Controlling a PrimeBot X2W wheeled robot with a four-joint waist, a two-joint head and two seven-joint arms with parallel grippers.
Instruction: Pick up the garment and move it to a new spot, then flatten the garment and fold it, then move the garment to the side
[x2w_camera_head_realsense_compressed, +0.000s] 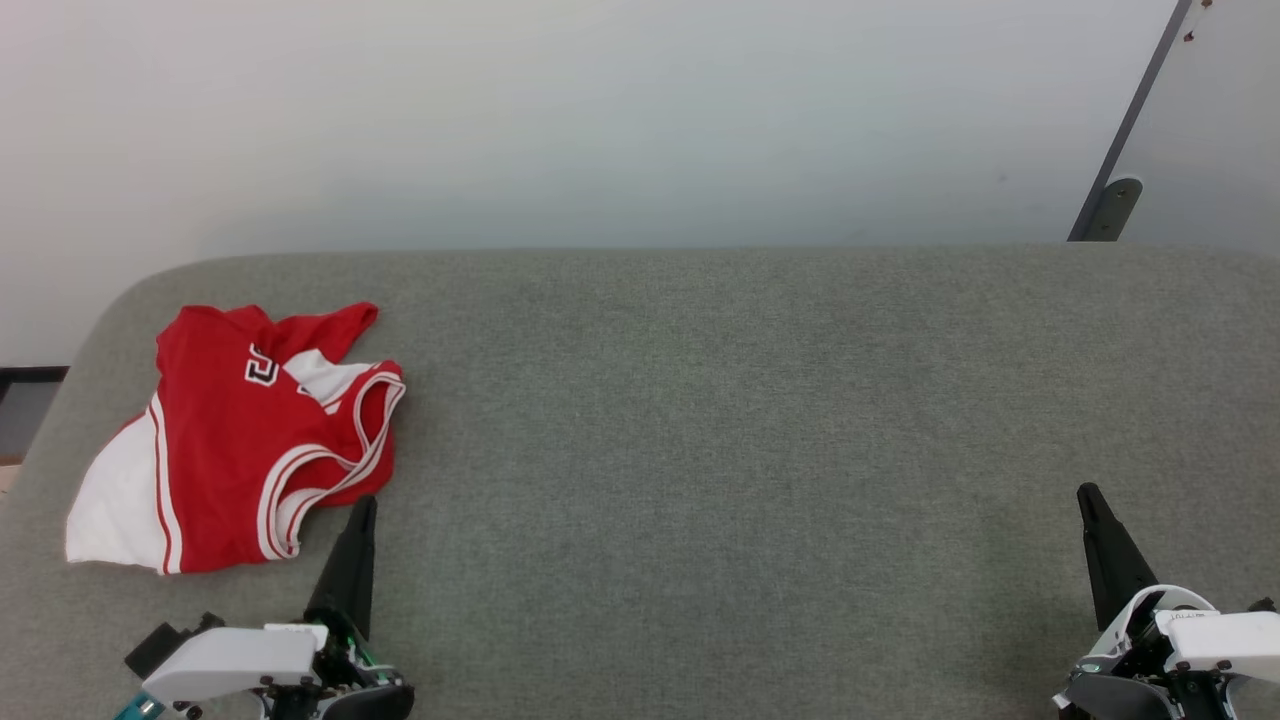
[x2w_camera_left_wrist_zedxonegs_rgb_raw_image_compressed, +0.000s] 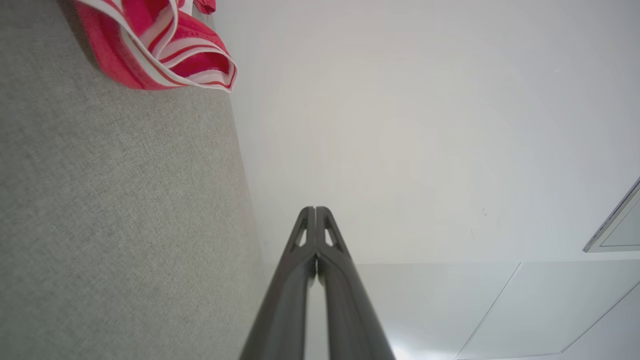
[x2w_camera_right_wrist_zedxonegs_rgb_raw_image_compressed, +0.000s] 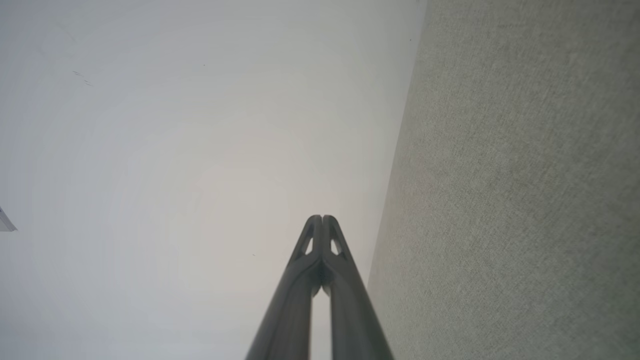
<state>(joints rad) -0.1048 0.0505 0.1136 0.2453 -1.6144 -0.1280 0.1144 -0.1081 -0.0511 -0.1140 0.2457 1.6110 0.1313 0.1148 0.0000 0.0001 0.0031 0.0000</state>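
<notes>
Red garment (x2w_camera_head_realsense_compressed: 240, 440) lies crumpled beside closed left claw (x2w_camera_head_realsense_compressed: 364, 505).

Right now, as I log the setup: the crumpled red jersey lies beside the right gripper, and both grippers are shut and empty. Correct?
Wrong side. In the head view the jersey lies crumpled beside the left gripper; the right gripper stands far from it. Both are shut and empty, as you said.

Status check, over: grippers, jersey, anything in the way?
Left gripper shut, empty, near jersey's right edge, not touching. Right gripper shut, empty, far right. Jersey crumpled at grey surface's left end. Nothing between left gripper and jersey.
</notes>
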